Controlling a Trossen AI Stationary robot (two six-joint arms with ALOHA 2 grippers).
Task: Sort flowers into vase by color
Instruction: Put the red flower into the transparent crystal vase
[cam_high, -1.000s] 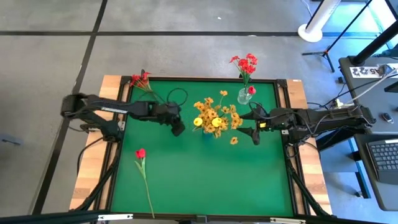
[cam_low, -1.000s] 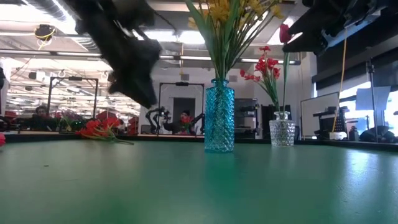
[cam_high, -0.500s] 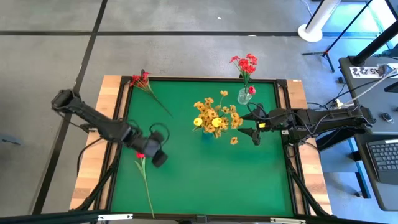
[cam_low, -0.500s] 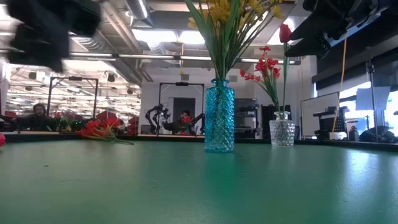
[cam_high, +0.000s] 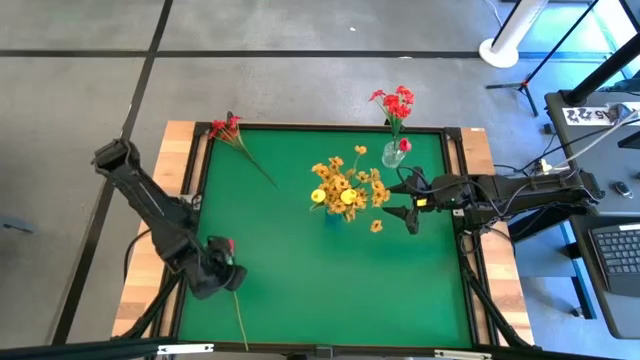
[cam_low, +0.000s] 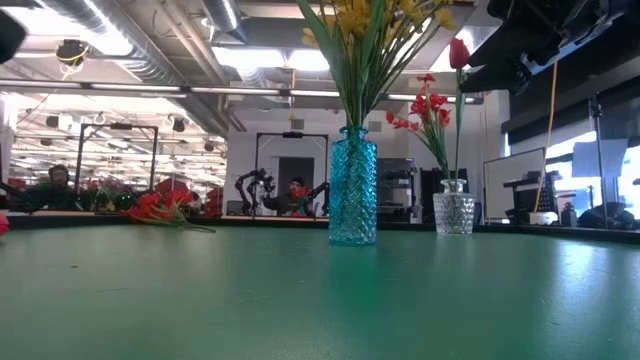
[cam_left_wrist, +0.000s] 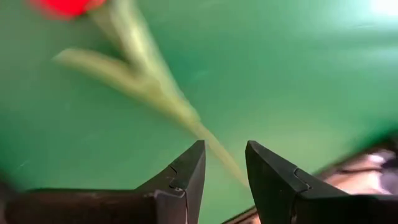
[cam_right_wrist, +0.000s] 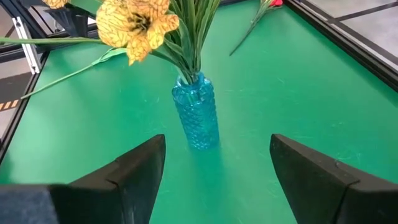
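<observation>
A red tulip (cam_high: 229, 244) lies flat on the green mat near the table's near left corner, its stem (cam_high: 240, 325) running toward the near edge. My left gripper (cam_high: 225, 275) hovers over it, open with a narrow gap. In the left wrist view the stem (cam_left_wrist: 180, 109) passes under my left gripper (cam_left_wrist: 224, 149) and the red head (cam_left_wrist: 65, 5) lies ahead. My right gripper (cam_high: 408, 205) waits wide open beside the blue vase (cam_high: 333, 212) of yellow flowers (cam_high: 345, 187). A clear vase (cam_high: 393, 154) holds red flowers (cam_high: 396, 103). A red cluster (cam_high: 227, 129) lies at the far left corner.
The blue vase (cam_low: 353, 185) and clear vase (cam_low: 453, 212) stand upright on the far middle and far right of the mat. The red cluster (cam_low: 160, 210) lies on the far left. A black frame (cam_high: 170, 180) borders the mat. People sit in the room behind.
My left arm has swung from the table's middle, beside the blue vase, toward the near left corner and now stands over the lying red tulip. The tulip has stayed where it was.
</observation>
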